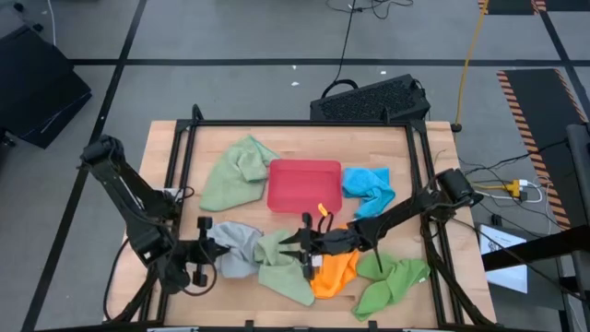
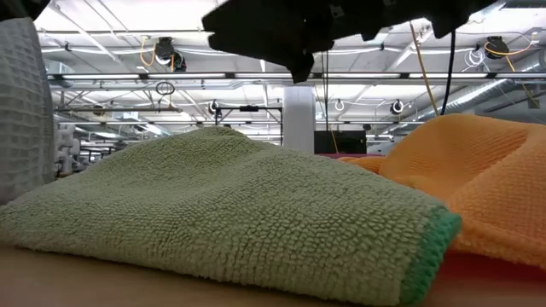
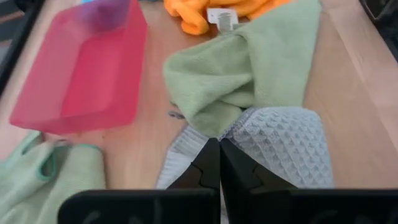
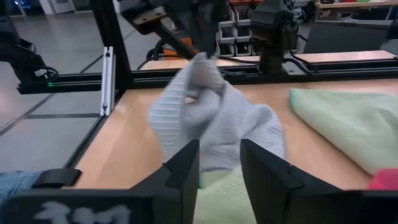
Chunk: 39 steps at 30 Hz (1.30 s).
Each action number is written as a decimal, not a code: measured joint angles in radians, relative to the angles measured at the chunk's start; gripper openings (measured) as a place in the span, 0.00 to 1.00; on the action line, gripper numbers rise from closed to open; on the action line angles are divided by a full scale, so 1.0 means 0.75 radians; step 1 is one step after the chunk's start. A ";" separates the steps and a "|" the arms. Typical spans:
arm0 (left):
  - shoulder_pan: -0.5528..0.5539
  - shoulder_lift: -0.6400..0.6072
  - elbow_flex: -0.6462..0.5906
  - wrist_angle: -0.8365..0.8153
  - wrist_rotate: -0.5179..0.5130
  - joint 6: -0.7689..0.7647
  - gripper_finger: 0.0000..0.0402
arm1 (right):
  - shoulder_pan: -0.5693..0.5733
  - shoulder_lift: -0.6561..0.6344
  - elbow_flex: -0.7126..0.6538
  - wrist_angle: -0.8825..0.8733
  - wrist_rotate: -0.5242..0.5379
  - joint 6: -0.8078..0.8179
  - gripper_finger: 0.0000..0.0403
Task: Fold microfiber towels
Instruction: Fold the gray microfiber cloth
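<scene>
Grey-blue towel is pinched in our left gripper, whose fingers are pressed together on its edge, near the table's front left. Our right gripper hovers with fingers apart over the sage towel, beside the orange towel and below the tray.

L arm reaches in from the table's left edge; left gripper raised, dark fingers pressed together, pinching the waffle-weave grey-blue microfiber towel betw. the tips. R arm stretches across twd centre; right gripper fingers apart, nothing betw. them.
</scene>
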 joint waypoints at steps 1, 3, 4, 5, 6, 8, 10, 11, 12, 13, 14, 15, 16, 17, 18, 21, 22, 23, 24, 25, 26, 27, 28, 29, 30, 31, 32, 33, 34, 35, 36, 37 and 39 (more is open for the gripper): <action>0.005 -0.006 0.000 0.000 -0.013 0.012 0.00 | 0.006 0.021 0.028 0.001 0.000 0.000 0.33; 0.016 -0.006 0.001 0.000 -0.026 0.028 0.00 | 0.012 0.065 0.083 -0.001 -0.002 -0.003 0.37; 0.022 -0.006 0.001 0.000 -0.026 0.037 0.00 | 0.013 0.091 0.115 0.000 -0.002 -0.005 0.39; 0.029 -0.006 0.001 0.001 -0.026 0.046 0.00 | 0.013 0.117 0.147 0.000 -0.003 -0.007 0.41; 0.035 -0.006 0.001 0.002 -0.026 0.053 0.00 | 0.010 0.141 0.177 -0.001 -0.008 -0.010 0.42; 0.045 -0.006 0.001 0.003 -0.026 0.058 0.00 | 0.001 0.194 0.243 -0.018 -0.011 -0.020 0.44; 0.053 -0.006 0.001 0.003 -0.024 0.070 0.00 | -0.008 0.240 0.313 -0.046 -0.018 -0.022 0.45; 0.055 -0.006 0.001 0.003 -0.022 0.082 0.00 | -0.014 0.264 0.353 -0.077 -0.039 -0.014 0.46; 0.059 -0.006 0.001 0.004 -0.022 0.094 0.00 | -0.021 0.289 0.396 -0.107 -0.060 0.002 0.46; 0.063 -0.008 0.001 0.010 -0.023 0.113 0.00 | -0.027 0.312 0.435 -0.142 -0.078 0.017 0.46; 0.068 -0.013 0.001 0.018 -0.023 0.130 0.00 | -0.030 0.335 0.472 -0.189 -0.080 0.025 0.46; 0.075 -0.021 0.001 0.031 -0.024 0.142 0.00 | -0.035 0.356 0.504 -0.236 -0.081 0.029 0.46; 0.082 -0.028 0.002 0.042 -0.026 0.158 0.00 | -0.040 0.379 0.531 -0.275 -0.081 0.035 0.47; 0.088 -0.035 0.002 0.049 -0.026 0.172 0.00 | -0.044 0.398 0.546 -0.307 -0.082 0.044 0.47; 0.093 -0.043 0.002 0.056 -0.027 0.190 0.00 | -0.047 0.416 0.548 -0.323 -0.082 0.059 0.48; 0.100 -0.072 0.002 0.072 -0.040 0.245 0.00 | -0.061 0.464 0.548 -0.320 -0.140 0.098 0.49; 0.103 -0.080 0.002 0.073 -0.048 0.264 0.00 | -0.066 0.478 0.549 -0.306 -0.166 0.108 0.49; 0.105 -0.087 0.002 0.076 -0.055 0.278 0.00 | -0.070 0.494 0.549 -0.284 -0.192 0.112 0.49; 0.109 -0.095 0.002 0.078 -0.062 0.294 0.01 | -0.073 0.512 0.549 -0.257 -0.216 0.117 0.48; 0.114 -0.102 0.002 0.083 -0.073 0.310 0.01 | -0.075 0.528 0.550 -0.238 -0.223 0.122 0.47; 0.119 -0.109 0.002 0.094 -0.085 0.328 0.01 | -0.077 0.540 0.550 -0.229 -0.222 0.121 0.46; 0.121 -0.115 0.002 0.105 -0.091 0.344 0.01 | -0.078 0.554 0.550 -0.225 -0.218 0.126 0.45; 0.126 -0.120 0.002 0.119 -0.095 0.363 0.01 | -0.081 0.563 0.549 -0.217 -0.216 0.133 0.42; 0.129 -0.127 0.002 0.138 -0.097 0.385 0.01 | -0.085 0.566 0.549 -0.217 -0.217 0.136 0.39; 0.132 -0.135 0.002 0.163 -0.099 0.409 0.01 | -0.088 0.566 0.549 -0.218 -0.216 0.136 0.35; 0.134 -0.142 0.002 0.189 -0.102 0.438 0.01 | -0.093 0.565 0.549 -0.216 -0.209 0.136 0.30; 0.135 -0.148 0.002 0.218 -0.107 0.468 0.01 | -0.095 0.563 0.549 -0.211 -0.193 0.134 0.24; 0.134 -0.156 0.002 0.250 -0.112 0.501 0.01 | -0.097 0.562 0.549 -0.209 -0.180 0.124 0.17; 0.134 -0.164 0.002 0.284 -0.116 0.535 0.01 | -0.098 0.554 0.549 -0.211 -0.179 0.104 0.10; 0.134 -0.171 0.002 0.322 -0.117 0.572 0.01 | -0.098 0.544 0.548 -0.218 -0.178 0.072 0.05; 0.134 -0.179 0.002 0.361 -0.118 0.605 0.01 | -0.097 0.527 0.548 -0.223 -0.177 0.045 0.03; 0.134 -0.187 0.002 0.396 -0.117 0.636 0.01 | -0.096 0.500 0.548 -0.238 -0.177 0.026 0.03; 0.128 -0.206 0.002 0.460 -0.118 0.686 0.01 | -0.094 0.425 0.548 -0.307 -0.178 0.010 0.04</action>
